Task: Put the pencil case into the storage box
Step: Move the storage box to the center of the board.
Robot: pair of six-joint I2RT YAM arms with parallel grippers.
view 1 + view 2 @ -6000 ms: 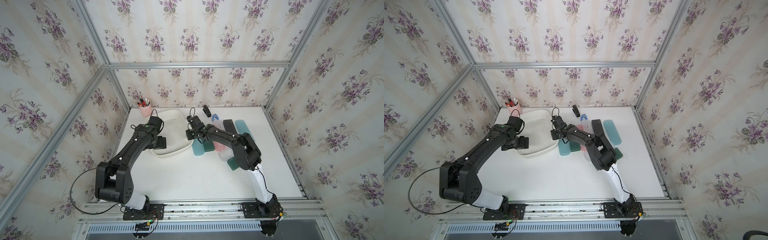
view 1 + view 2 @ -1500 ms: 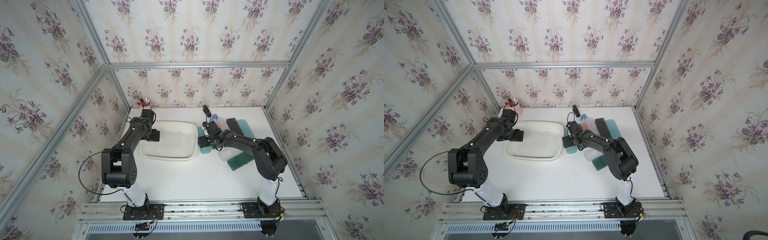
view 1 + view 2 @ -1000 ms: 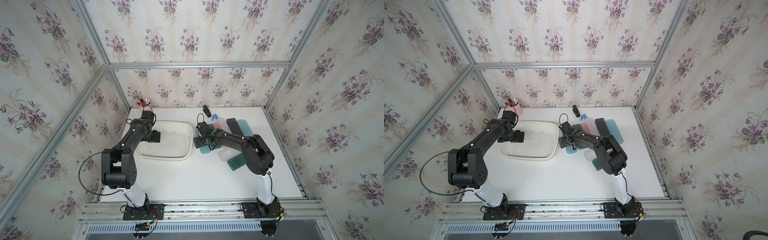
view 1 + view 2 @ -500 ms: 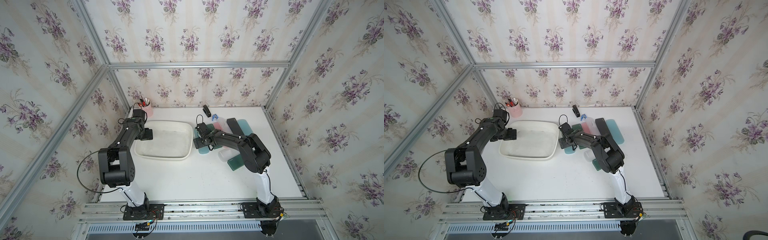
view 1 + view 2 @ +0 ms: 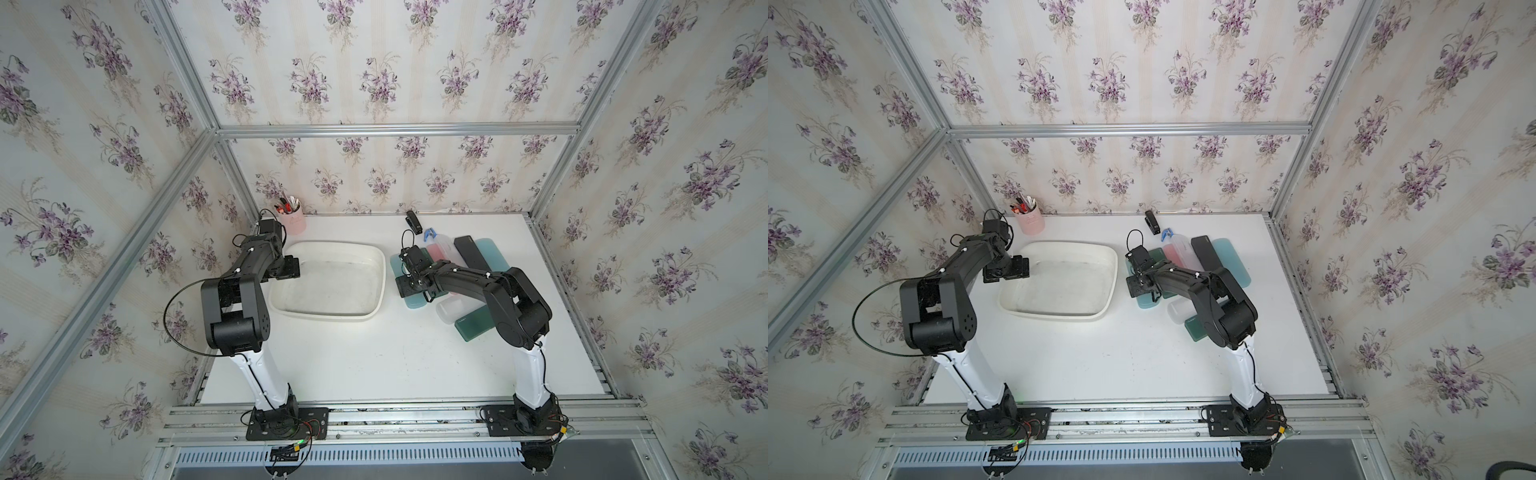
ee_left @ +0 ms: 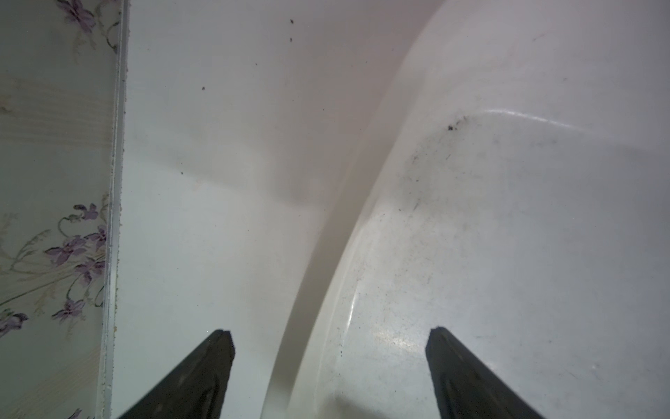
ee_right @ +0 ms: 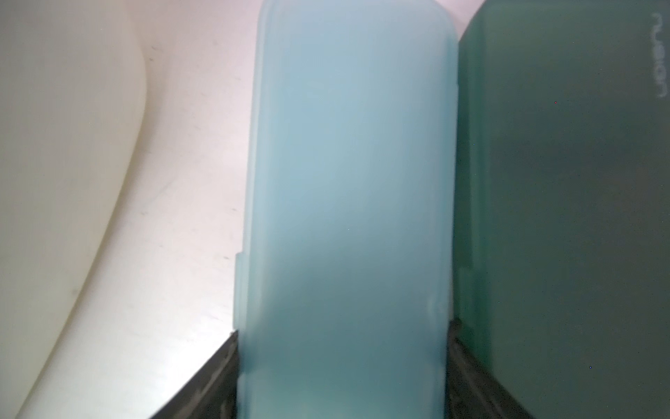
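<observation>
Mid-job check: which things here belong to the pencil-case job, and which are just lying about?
In the job:
white shallow plastic storage tub
light blue translucent plastic pencil case, flanked by the right gripper

Lying about:
pink pen cup
black stapler
small blue object

Light was bright and even in both top views; only faint, soft shadows lay on the white tabletop (image 5: 374, 365). At my left wrist a gray shadow crossed the storage box (image 6: 507, 235), with a thin glare streak on its wall. At my right wrist the pale blue pencil case (image 7: 344, 181) sat blurred, too close for focus, the tabletop beside it tinted pink.
</observation>
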